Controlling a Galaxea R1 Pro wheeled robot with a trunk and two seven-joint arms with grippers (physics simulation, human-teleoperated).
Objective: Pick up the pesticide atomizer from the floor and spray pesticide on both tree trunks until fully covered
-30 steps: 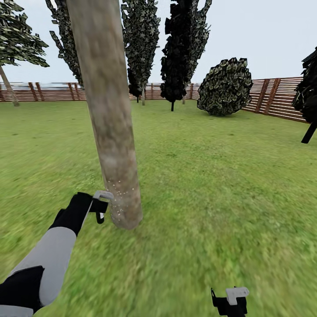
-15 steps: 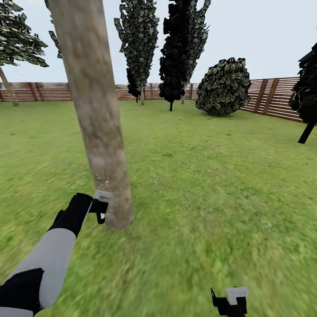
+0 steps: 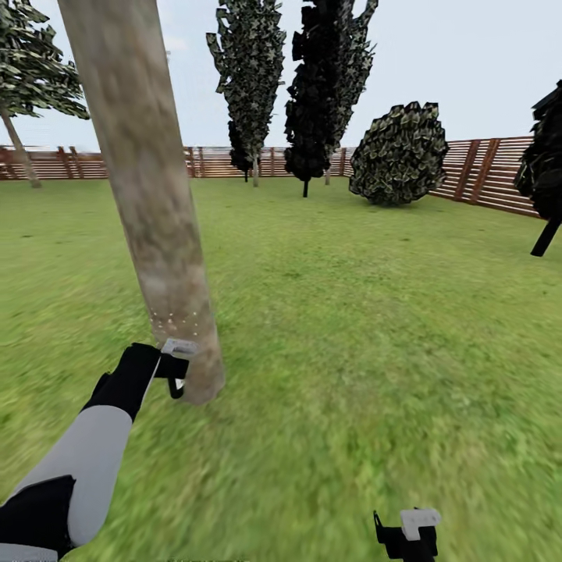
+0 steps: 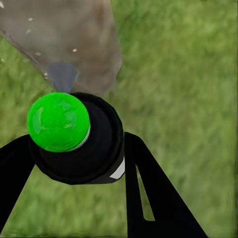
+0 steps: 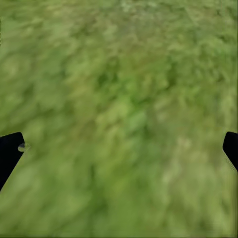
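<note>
The tree trunk (image 3: 148, 203) leans across the left of the head view and is cut off at the top edge, so its crown cannot be seen. Its foot meets the lawn (image 3: 375, 328) at lower left, partly covered by the left gripper (image 3: 178, 367). A faint band of pale specks (image 3: 173, 318) sits on the bark just above the gripper.

In the left wrist view the sprayer (image 4: 79, 136) shows as a black round body with a bright green cap (image 4: 58, 122) and a grey nozzle (image 4: 62, 77) aimed at the trunk (image 4: 64, 34); the rest of it is hidden behind the cap and the black fingers (image 4: 148, 188) on either side. The left gripper is clamped around the sprayer.

At the bottom edge of the head view, right of centre, only the tip of the right gripper (image 3: 407, 535) is in frame. In the right wrist view its black fingertips (image 5: 10, 153) sit at the far left and right edges, spread wide with blurred grass (image 5: 119, 119) between them.

Across the back runs a brown slatted fence (image 3: 484, 172). Before it stand two tall dark narrow trees (image 3: 312, 94), a round bush (image 3: 400, 154), and a dark tree cut off at the right edge (image 3: 546, 172).

The left arm (image 3: 86, 453) reaches up from the lower left corner, its grey forearm ending in a black wrist beside the trunk's base.
</note>
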